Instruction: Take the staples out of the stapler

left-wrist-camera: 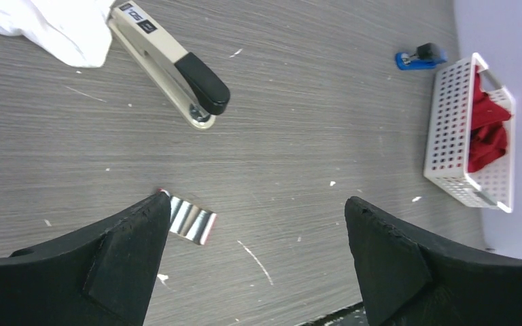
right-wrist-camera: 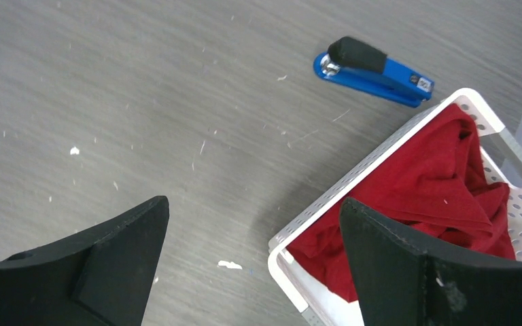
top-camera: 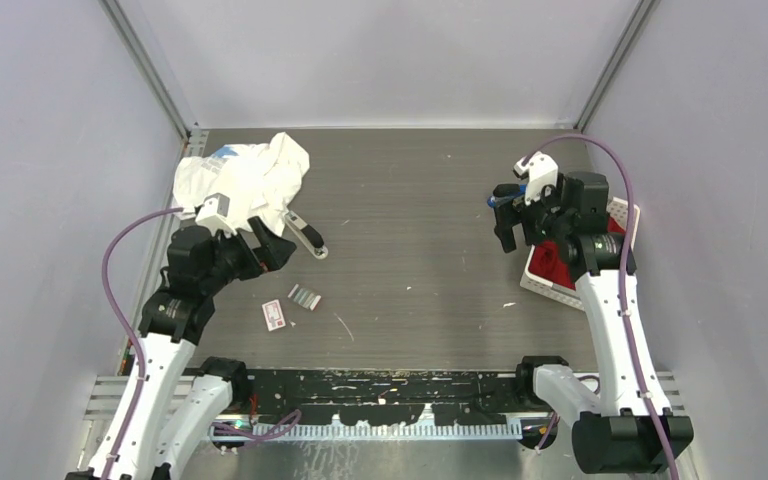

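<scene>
From above, the left hand hangs open beside the beige stapler. The staples lie loose on the counter by a small white-and-red box. The right hand is open near a white basket. In the left wrist view, the staples appear next to the left fingertip's edge. In the right wrist view, spread fingers frame a blue stapler and a red cloth.

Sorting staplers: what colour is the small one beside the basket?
The small stapler is blue with a black cap, clearest from the right wrist.
</scene>
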